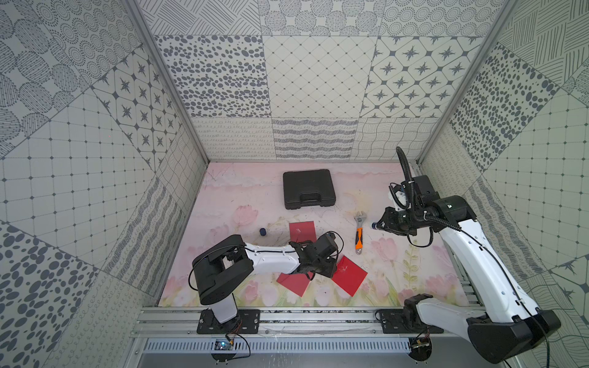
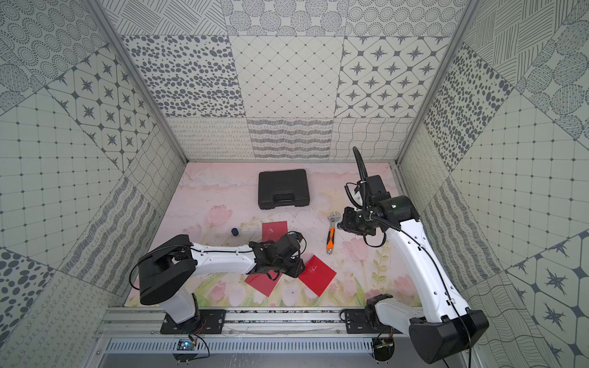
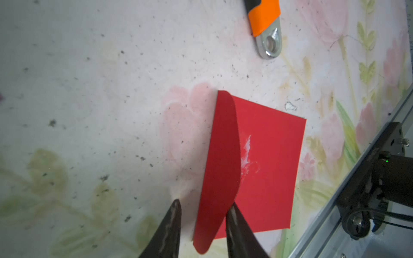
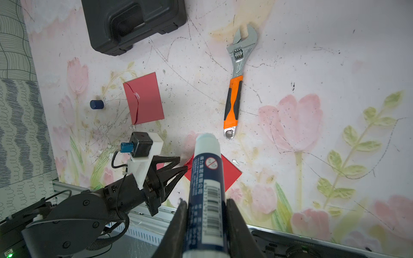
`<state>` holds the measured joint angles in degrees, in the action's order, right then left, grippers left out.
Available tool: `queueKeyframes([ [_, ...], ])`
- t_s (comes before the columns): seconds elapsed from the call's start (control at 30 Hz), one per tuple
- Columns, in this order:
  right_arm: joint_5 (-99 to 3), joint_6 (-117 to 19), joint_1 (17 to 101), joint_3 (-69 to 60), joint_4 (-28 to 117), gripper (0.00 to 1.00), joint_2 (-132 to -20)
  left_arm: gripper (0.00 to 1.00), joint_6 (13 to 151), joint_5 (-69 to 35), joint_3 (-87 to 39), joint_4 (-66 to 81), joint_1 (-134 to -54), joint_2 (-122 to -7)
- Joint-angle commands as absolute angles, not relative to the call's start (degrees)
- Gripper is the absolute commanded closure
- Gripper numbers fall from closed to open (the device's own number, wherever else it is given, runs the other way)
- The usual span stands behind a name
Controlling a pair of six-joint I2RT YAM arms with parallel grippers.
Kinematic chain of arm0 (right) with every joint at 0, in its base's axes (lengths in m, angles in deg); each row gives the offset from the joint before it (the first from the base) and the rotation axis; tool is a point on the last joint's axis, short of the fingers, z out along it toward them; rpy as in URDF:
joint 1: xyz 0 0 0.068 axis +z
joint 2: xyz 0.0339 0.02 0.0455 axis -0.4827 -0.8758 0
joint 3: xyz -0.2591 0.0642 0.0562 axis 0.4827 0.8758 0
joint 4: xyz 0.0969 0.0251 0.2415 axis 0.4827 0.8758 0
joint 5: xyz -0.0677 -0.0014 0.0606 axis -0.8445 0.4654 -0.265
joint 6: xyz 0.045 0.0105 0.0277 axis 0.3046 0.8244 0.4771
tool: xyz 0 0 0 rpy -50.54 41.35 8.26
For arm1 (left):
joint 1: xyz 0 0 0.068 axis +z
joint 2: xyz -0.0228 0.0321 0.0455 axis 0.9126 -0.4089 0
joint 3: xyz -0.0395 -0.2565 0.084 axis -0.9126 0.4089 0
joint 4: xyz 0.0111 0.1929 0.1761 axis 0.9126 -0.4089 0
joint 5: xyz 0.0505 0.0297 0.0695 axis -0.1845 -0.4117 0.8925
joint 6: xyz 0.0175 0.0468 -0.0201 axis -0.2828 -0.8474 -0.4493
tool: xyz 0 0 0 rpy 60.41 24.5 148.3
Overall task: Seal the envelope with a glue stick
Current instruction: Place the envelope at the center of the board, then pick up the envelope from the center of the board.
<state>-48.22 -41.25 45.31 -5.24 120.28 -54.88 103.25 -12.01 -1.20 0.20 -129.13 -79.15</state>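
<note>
The envelope [image 3: 270, 138] is glued, flap [image 3: 221, 167] unpressed; left end effector [image 3: 204, 203] released around it, right end effector [image 4: 206, 201] grasping the glue stick [image 4: 206, 174].

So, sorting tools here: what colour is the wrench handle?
Wrench handle: orange and black; right wrist view.

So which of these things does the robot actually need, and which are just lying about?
For the job:
- glue stick, in the right gripper
- its blue cap
- envelope at the left gripper

Lying about:
- wrench
- black case
- far envelope
- envelope under the left arm
</note>
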Motion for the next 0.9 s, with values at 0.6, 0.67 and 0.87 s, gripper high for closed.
queueKeyframes([
  [0.6,-50.2,-40.3,47.6,-4.8,121.0,1.0,-55.4,0.76,98.1,-5.7,-7.4,-15.3,-133.3,-83.6],
  [0.67,-50.4,-40.1,48.1,-4.8,121.0,1.0,-55.5,0.83,98.0,-5.9,-7.3,-15.0,-133.4,-84.1],
  [0.87,-51.2,-38.5,51.0,-4.5,121.5,1.0,-55.5,0.97,99.2,-6.4,-6.5,-13.2,-133.3,-83.4],
])
